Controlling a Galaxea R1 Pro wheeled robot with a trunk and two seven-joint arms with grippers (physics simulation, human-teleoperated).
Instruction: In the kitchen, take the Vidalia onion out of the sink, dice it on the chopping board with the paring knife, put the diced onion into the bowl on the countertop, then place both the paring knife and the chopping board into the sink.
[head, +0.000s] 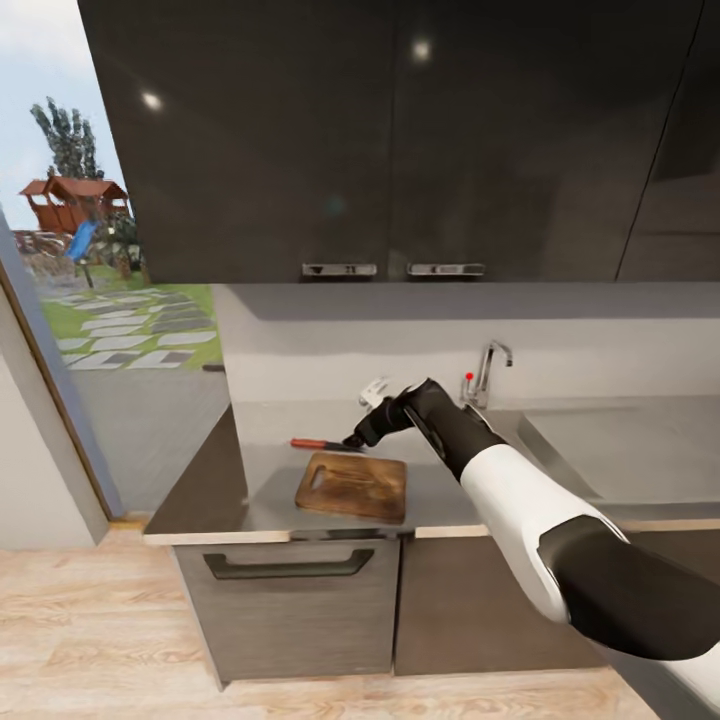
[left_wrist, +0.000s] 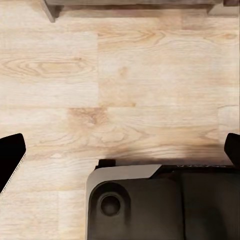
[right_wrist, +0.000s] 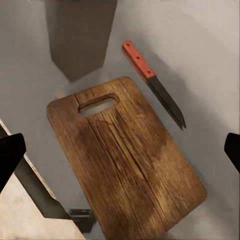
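The dark-brown chopping board (head: 351, 486) (right_wrist: 125, 160) lies flat on the grey countertop (head: 205, 490), slot handle toward the left. Just behind it rests the paring knife (head: 312, 444) (right_wrist: 152, 82), red handle to the left, parallel to the board's far edge. My right gripper (head: 352, 438) (right_wrist: 120, 152) hovers open over the board's far edge, close to the knife's blade tip, holding nothing. The sink (head: 640, 450) with its chrome faucet (head: 490, 370) is to the right. The onion is out of view. My left gripper (left_wrist: 120, 150) hangs open above the wooden floor.
Dark wall cabinets (head: 400, 140) hang low over the counter. Something small and white shows at my right wrist; I cannot tell what it is. A glass door (head: 110, 330) opens onto the garden at left. The robot's base (left_wrist: 160, 205) is under the left gripper.
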